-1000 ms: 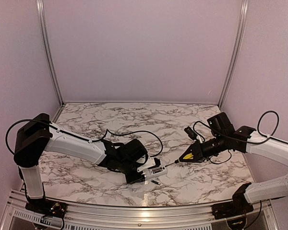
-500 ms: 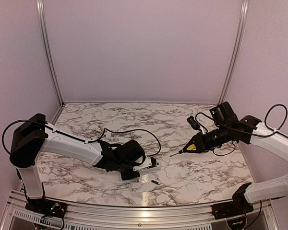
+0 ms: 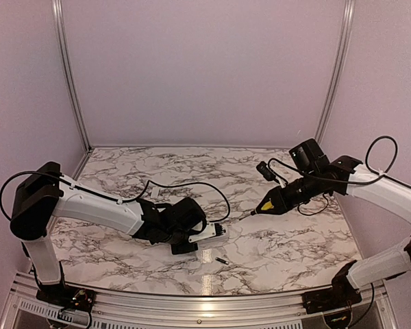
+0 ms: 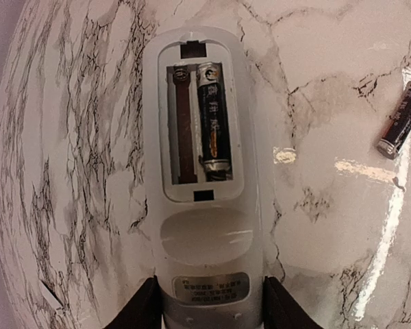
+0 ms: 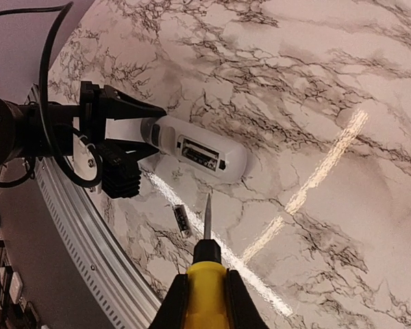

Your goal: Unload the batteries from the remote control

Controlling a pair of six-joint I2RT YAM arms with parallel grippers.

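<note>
White-and-grey veined marble table (image 3: 192, 171): being used as the work surface, with both arms being reached out over it.

Item 1, remote control (image 4: 202, 171): being held a little above the marble, near the table's front edge and left of centre, with its open compartment being turned upward. Its label end is being pinched from both sides by the left gripper (image 4: 209, 305), whose jaws are being kept partly spread by the width of the white body.

Item 2, first battery (image 4: 212, 116): being carried inside the compartment, lying lengthwise in the right-hand slot as seen from the left wrist view. The slot beside it is being shown with only a brown strip along its floor.

Item 3, second battery (image 4: 402, 118): being left loose on the marble, apart from the remote and between it and the table's front edge, lying at a slant to the remote's long side.

Item 4, yellow-handled screwdriver (image 5: 207, 271): being clamped by the right gripper (image 5: 205, 301), whose jaws are being pressed tight on the yellow handle. The tool is being held to the right of the remote, with the blade being pointed toward it. In the right wrist view the tip is being seen between the remote and the second battery, touching neither.
</note>
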